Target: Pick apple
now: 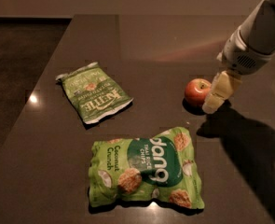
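Note:
A small red apple [197,91] with a yellowish patch on top sits on the dark table [146,45], right of centre. My gripper [217,97] comes in from the upper right on a white arm. Its cream-coloured fingers [219,91] hang above the table by the apple's right side, not yet touching it. The apple's right edge is partly hidden behind the fingers.
A green Kettle chip bag [93,93] lies flat at the left centre. A larger green Dang coconut crunch bag [146,168] lies at the front, below the apple. The table's left edge runs diagonally, with dark floor [16,69] beyond it.

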Motion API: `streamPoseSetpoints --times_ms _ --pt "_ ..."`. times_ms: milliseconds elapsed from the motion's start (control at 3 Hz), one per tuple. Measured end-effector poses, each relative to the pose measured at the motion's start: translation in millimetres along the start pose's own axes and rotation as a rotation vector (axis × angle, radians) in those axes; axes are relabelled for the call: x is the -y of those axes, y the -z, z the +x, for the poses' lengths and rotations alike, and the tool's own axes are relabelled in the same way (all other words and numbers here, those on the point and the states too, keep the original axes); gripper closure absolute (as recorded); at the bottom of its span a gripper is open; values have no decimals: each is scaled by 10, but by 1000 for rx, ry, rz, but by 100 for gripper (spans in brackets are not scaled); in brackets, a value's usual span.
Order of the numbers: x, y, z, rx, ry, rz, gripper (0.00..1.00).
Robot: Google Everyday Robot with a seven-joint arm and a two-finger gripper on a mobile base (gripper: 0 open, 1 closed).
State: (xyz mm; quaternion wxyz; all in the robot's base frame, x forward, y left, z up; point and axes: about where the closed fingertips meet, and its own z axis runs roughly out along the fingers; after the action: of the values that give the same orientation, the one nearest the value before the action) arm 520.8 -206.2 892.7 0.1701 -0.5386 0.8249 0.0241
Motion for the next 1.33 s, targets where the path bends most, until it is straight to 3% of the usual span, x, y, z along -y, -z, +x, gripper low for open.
streamPoseSetpoints --times_ms 1000,1333 --pt "-54 -374 -30 57 -7 -48 0" --pt "-79 -418 -62 65 1 -53 17"
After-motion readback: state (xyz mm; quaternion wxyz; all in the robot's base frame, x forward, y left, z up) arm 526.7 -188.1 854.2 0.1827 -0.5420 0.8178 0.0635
